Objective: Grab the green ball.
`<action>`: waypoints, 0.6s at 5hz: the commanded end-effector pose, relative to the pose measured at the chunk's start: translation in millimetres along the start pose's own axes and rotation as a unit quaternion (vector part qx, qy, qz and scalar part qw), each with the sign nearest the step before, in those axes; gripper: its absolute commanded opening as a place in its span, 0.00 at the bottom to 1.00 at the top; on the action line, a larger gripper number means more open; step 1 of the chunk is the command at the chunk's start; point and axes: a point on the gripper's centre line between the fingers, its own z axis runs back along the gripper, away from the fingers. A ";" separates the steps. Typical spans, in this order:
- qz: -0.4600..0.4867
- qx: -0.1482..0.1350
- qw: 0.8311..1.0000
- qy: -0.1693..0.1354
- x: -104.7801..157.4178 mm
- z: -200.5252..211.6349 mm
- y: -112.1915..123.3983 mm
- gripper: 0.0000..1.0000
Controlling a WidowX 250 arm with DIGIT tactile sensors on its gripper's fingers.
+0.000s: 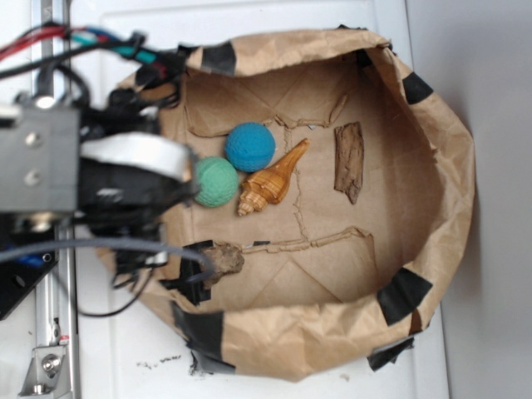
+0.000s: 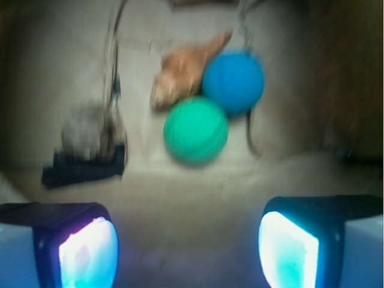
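The green ball [image 1: 218, 182] [image 2: 195, 131] lies on the brown paper floor of the paper-lined bin, touching the darker blue ball [image 1: 250, 147] [image 2: 233, 81]. In the exterior view the arm covers the bin's left side and hides the gripper's tips, with the green ball just right of it. In the blurred wrist view my gripper [image 2: 189, 255] is open, its two glowing pads [image 2: 88, 255] spread wide at the bottom corners. Nothing sits between them. The green ball lies ahead of the jaws, apart from them.
A tan spiral shell [image 1: 270, 181] [image 2: 183, 71] lies beside both balls. A bark piece [image 1: 350, 160] rests further right. A grey stone-like lump [image 1: 220, 259] [image 2: 90, 132] sits by black tape. The crumpled paper wall [image 1: 440, 208] rings the floor.
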 end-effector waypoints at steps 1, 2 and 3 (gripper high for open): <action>0.016 -0.026 0.999 0.016 52.2 -12.9 31.9 1.00; 0.026 -0.030 0.999 0.006 102.5 -6.7 42.1 1.00; 0.019 -0.022 1.000 0.000 133.0 -3.8 41.6 1.00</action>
